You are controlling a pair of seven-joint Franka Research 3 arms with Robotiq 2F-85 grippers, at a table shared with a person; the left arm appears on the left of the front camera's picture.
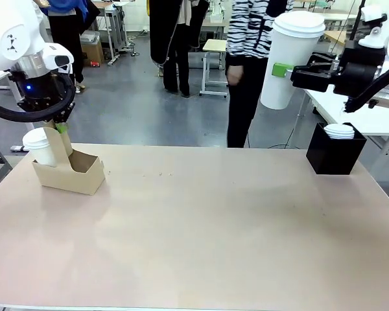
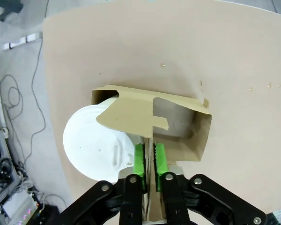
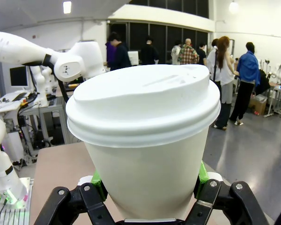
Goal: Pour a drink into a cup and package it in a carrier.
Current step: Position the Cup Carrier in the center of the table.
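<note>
The tan cardboard carrier [image 1: 74, 173] [image 2: 182, 123] stands at the table's far left. A white lidded cup [image 1: 39, 146] [image 2: 96, 145] sits in one of its holes. My left gripper [image 1: 61, 128] [image 2: 150, 158] comes down from above, and its green pads [image 2: 139, 159] are pressed on the carrier's upright handle tab. My right gripper [image 1: 283, 70] [image 3: 150, 180] is raised high at the right, shut on a second white lidded cup [image 1: 292, 58] [image 3: 145, 140] held upright. The drink is hidden from view.
A black box [image 1: 336, 155] of white lids stands at the table's far right corner. A person in a striped top [image 1: 253, 39] stands beyond the far edge. The tan tabletop [image 1: 207, 227] stretches bare between carrier and box.
</note>
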